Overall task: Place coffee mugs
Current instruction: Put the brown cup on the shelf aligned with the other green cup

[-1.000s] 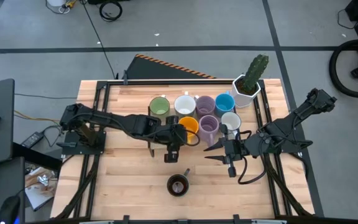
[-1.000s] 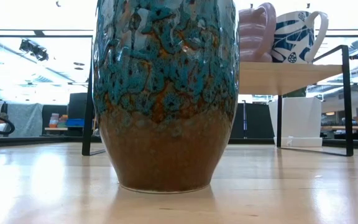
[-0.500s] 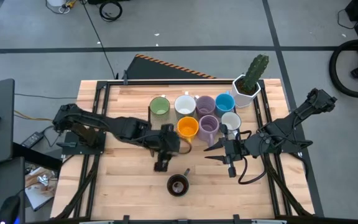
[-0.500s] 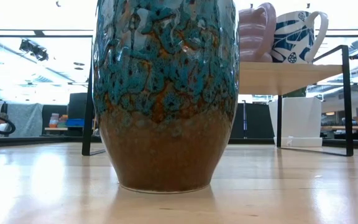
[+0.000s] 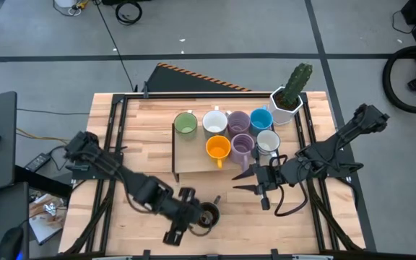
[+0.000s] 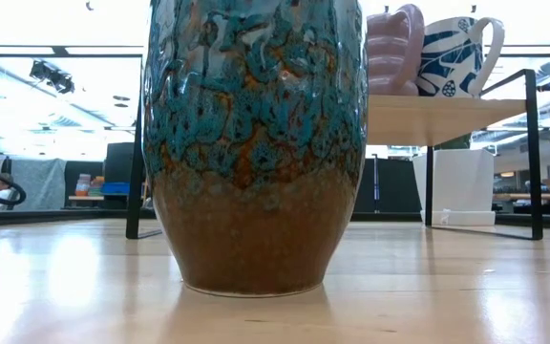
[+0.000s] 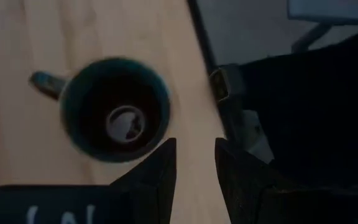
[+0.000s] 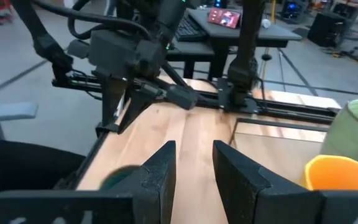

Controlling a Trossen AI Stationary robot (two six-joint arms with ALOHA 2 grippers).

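The dark brown mug stands upright on the table near its near edge and fills the low view; its handle points away from my left gripper. My left gripper hovers just to its near left, open and empty. The other mugs stand on a raised wooden shelf: green, white, lavender, blue, orange, lavender, white-grey. My right gripper waits open in front of the shelf.
A white hexagonal pot with a cactus stands at the far right corner. The shelf rests on thin black legs. Black rails run along the table's left and right sides. Bare wood lies between the shelf and the near edge.
My left gripper has swung from the orange mug at the shelf's front toward the table's near edge, turning as it went, and now hangs beside the dark brown mug. The orange mug stays on the shelf. No mug has moved.
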